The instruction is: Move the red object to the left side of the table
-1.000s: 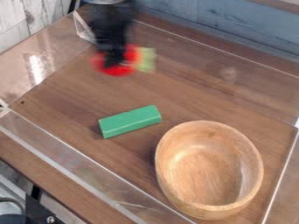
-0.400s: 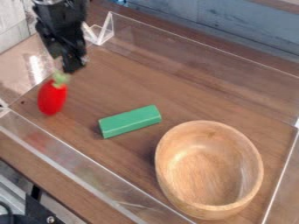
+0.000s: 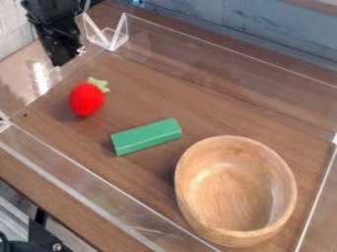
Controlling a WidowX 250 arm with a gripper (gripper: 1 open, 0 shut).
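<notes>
Three loose items are seen on the dark brown wood-grain tabletop, all lower in view than the black gripper. Gripper is raised at the upper left of the view, fingers pressed together, apart from the red object.

Red strawberry-like toy is set on the tabletop near the gripper, below it and slightly to its right in view. Its green leafy stem is turned up and to the right, on the side toward the gripper's level. Toy and gripper are separated by a visible gap.

Green rectangular block is laid flat farther down and right from the gripper, past the toy, tilted slightly up at its right end in view. Toy and block are not touching.

Round light wooden bowl is placed farthest from the gripper, down and right, opening up, its inside visible. Block is located between toy and bowl.

Clear acrylic wall is run along the near edge, below the gripper in view. Blue boards are seen behind, right of the gripper. Dark parts are partly shown well below the gripper, too cut off to be named.
</notes>
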